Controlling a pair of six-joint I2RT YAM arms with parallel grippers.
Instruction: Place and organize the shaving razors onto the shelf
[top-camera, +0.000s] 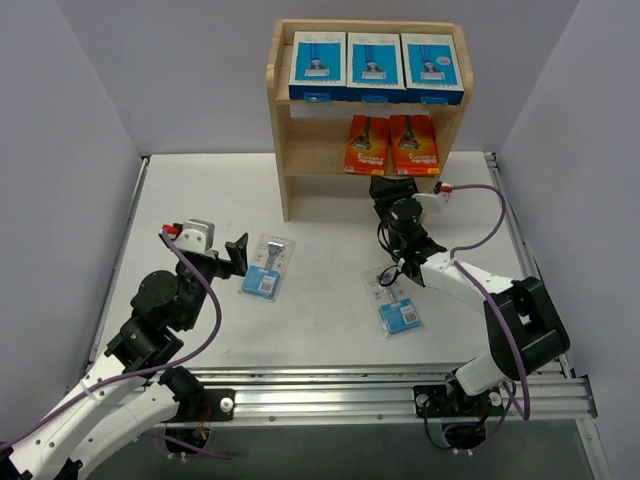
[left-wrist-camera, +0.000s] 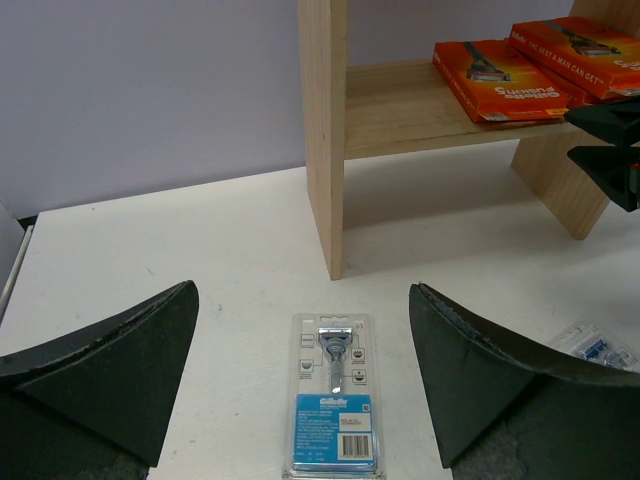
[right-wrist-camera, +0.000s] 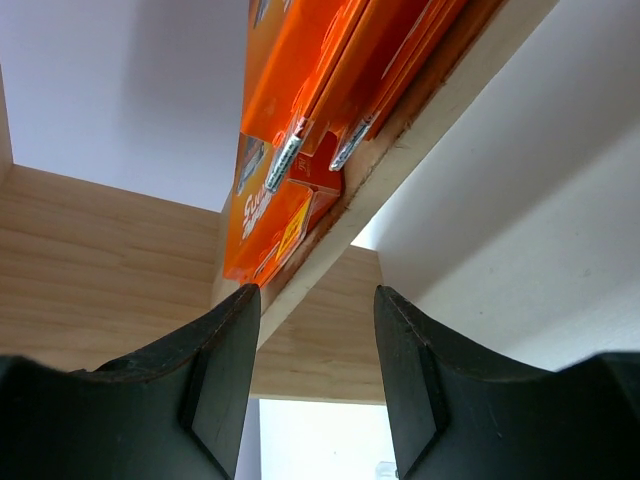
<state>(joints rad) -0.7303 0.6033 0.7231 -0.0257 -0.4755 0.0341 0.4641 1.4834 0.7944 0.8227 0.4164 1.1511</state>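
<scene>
The wooden shelf (top-camera: 281, 150) holds three blue-and-white razor boxes (top-camera: 375, 65) on its top tier and three orange razor boxes (top-camera: 391, 145) on the middle tier. A clear blister razor pack (top-camera: 268, 265) lies flat on the table just right of my left gripper (top-camera: 237, 255). In the left wrist view that pack (left-wrist-camera: 335, 400) lies between the wide open fingers (left-wrist-camera: 120, 360). A second blister pack (top-camera: 397, 300) lies beside my right forearm. My right gripper (top-camera: 392, 188) is at the middle tier's front edge, open and empty, with the orange boxes (right-wrist-camera: 265, 225) just beyond its fingertips.
Grey walls close in the white table on the left, back and right. An aluminium rail (top-camera: 400, 385) runs along the near edge by the arm bases. The shelf's lowest tier (left-wrist-camera: 440, 110) carries the orange boxes in the left wrist view, and my right gripper (left-wrist-camera: 608, 140) shows beside them.
</scene>
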